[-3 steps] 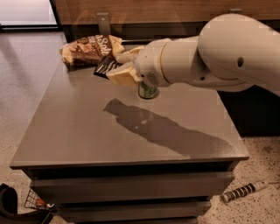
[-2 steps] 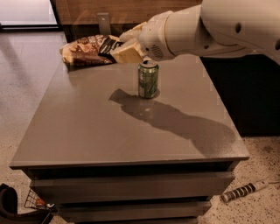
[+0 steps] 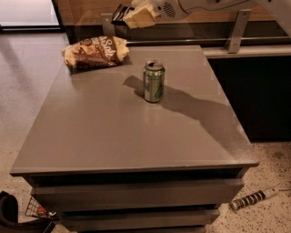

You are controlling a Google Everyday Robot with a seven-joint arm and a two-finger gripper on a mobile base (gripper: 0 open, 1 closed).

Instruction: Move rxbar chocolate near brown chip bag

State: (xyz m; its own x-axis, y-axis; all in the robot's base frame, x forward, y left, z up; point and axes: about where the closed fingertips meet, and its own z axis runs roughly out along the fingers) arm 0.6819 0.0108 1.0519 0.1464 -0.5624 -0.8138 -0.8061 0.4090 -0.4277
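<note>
- the tool (image 3: 135,16) hangs high at the top edge of the view, above the far half of the tabletop (image 3: 113,136), on the end of the pale arm that comes in from the upper right.
- its fingers are clamped on the snack bar (image 3: 119,13). the black wrapper sticks out to the left of the tan fingers, clear of every surface.
- so the bar is in the air, not on the tabletop. it sits above the chip bag (image 3: 95,51) and a little to the right of it.
- the chip bag lies puffy and wrinkled at the far left corner of the tabletop, with nothing touching it.
- a green can (image 3: 153,81) stands upright near the middle of the far half, apart from the bag and to its right. the arm's shadow falls across the surface around it.
- progress, as i judge it: the pick-up is done and the carry toward the bag looks mostly done, since the bar is already over that end of the tabletop.
- what is left: bring the bar down onto the bare surface just beside the bag, let go, and pull the arm clear.
- the free patch between bag and can looks like the natural landing spot. the descent should stay clear of the can so it does not get tipped.
- on the floor at lower right lies a small striped stick-like thing (image 3: 252,199), which plays no part here.
</note>
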